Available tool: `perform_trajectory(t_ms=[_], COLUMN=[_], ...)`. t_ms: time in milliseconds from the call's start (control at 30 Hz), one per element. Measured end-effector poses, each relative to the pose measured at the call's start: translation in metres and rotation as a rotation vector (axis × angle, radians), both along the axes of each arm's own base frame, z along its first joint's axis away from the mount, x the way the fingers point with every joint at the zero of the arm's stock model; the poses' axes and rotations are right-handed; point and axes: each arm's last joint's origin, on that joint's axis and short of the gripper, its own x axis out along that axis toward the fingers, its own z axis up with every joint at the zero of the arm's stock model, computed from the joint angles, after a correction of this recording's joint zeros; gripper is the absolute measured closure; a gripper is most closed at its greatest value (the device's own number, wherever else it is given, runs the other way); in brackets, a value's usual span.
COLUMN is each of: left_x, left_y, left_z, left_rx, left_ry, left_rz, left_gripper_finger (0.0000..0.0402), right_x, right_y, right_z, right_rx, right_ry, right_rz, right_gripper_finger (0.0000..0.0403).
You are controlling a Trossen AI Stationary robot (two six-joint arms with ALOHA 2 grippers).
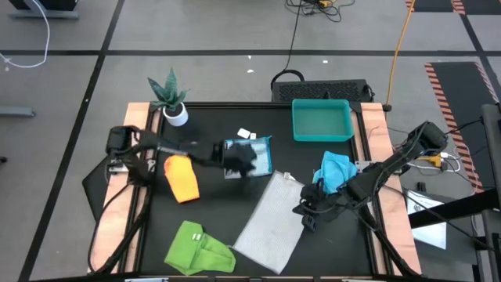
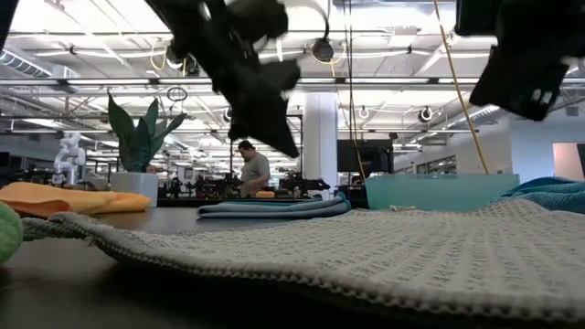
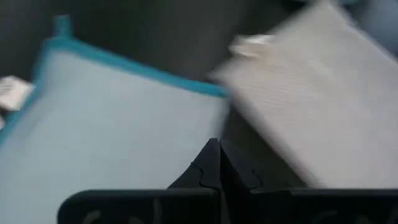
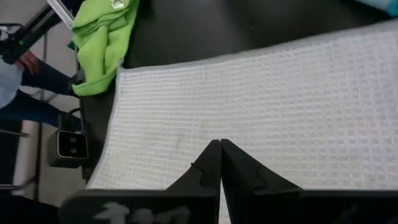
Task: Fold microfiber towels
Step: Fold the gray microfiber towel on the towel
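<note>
Yellow-orange towel (image 1: 182, 178) at left, lime green towel (image 1: 199, 249) near front-left edge. Left gripper (image 1: 249, 159) closed, empty, above light blue towel (image 1: 258, 149) at table centre. White-grey towel (image 1: 272, 222) spread flat. Right gripper (image 1: 308, 211) closed, empty, at its right edge. Turquoise blue towel (image 1: 335, 171) bunched beside, below teal tray (image 1: 321, 120).

My left arm reached in toward mid-table, left gripper (image 1: 249, 160) raised off the surface, fingers pressed together and empty. My right arm was bent in from the right edge, right gripper (image 1: 307, 215) closed too, holding nothing.
</note>
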Motion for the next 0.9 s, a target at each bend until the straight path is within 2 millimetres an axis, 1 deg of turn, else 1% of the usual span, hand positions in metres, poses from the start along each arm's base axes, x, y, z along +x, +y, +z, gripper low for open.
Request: perform_trajectory(t_ms=[67,167,267,333,433,633,767,900], left_x=[-0.003,-0.009,-0.015,-0.018,-0.021,-0.019,-0.021,-0.026], left_y=[0.024,0.052,0.076,0.087,0.095,0.095,0.100,0.113], left_z=[-0.009,-0.023,-0.031,-0.037,-0.050,-0.070,-0.072,-0.070], left_rx=[-0.023,-0.034,-0.037,-0.047,-0.088,-0.106,-0.097,-0.087], left_ry=[0.044,0.118,0.153,0.179,0.222,0.289,0.299,0.326], left_rz=[0.013,0.062,0.113,0.142,0.149,0.134,0.146,0.169], left_gripper_finger=[0.0400,0.0401,0.0401,0.0401,0.0401,0.0401,0.0401,0.0401], right_x=[-0.004,-0.009,-0.013,-0.012,-0.014,-0.014,-0.014,-0.012], right_y=[-0.003,-0.009,-0.013,-0.016,-0.021,-0.030,-0.033,-0.037], right_z=[-0.004,-0.007,-0.008,-0.006,-0.006,-0.004,-0.002,-0.002], right_rx=[0.018,0.022,0.017,0.012,0.001,-0.002,-0.005,-0.006], right_ry=[-0.030,-0.036,-0.035,-0.045,-0.037,-0.043,-0.055,-0.051], right_rz=[0.000,-0.002,0.020,0.027,0.043,0.063,0.070,0.077], right_gripper_finger=[0.0403,0.0403,0.0403,0.0403,0.0403,0.0403,0.0403,0.0403])
